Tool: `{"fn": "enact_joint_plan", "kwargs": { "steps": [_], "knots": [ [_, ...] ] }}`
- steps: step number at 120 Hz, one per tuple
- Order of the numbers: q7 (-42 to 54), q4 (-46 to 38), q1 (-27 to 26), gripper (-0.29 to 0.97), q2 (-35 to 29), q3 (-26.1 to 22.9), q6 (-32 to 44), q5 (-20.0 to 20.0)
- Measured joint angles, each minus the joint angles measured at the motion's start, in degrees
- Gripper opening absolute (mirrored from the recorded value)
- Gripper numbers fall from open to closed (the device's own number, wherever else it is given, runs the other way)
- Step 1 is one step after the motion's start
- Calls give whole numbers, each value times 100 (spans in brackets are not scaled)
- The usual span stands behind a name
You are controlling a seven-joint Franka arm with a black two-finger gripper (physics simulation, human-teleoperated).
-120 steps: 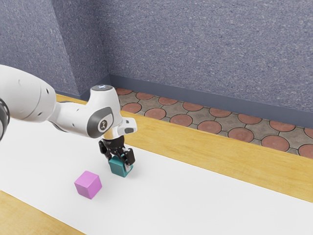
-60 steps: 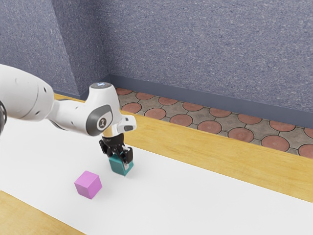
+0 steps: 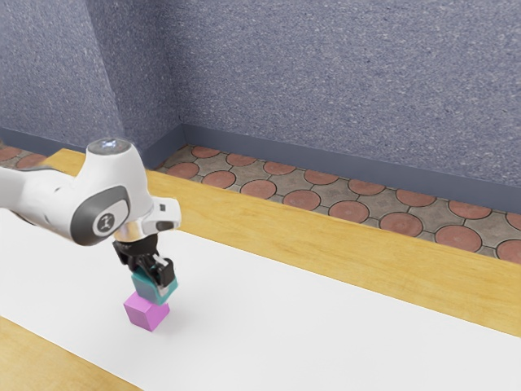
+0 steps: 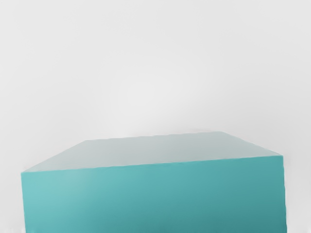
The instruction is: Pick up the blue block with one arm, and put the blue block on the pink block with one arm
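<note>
Exterior view, change: you have carried the blue block (image 3: 155,285) from a spot on the white worktop (image 3: 342,326), toward the exterior view's right of the pink block (image 3: 146,313), across to a place directly over it. The pink block has not shifted.
Meaning for the task: the pick-up looks done and the carry nearly finished. By your judgement, only the set-down and release remain.
End effector: the end effector (image 3: 153,270) has both black fingers closed against opposite sides of the blue block, gripping its upper part.
Blue block, place: it hangs just above the pink block, so close that you cannot tell whether the faces touch.
Blue block, pointing: it is held roughly level, top face up under the hand. You cannot tell whether its sides sit square with the pink block's.
Long axis: none to speak of; it reads as a cube, with edges about equal.
Wrist view: the blue block (image 4: 155,194) lies close beneath your hand, one flat face and a straight edge showing, with plain worktop (image 4: 155,58) beyond.
</note>
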Motion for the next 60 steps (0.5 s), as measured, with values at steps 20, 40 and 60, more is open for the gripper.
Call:
{"fn": "enact_joint_plan", "kwargs": {
  "steps": [20,40,60],
  "knots": [
    [-117,-229,156,35,-295,-47,43,30],
    [-190,-467,233,35,-443,-40,62,-62],
    [-167,-510,270,35,-554,-31,38,-247]
  ]
}}
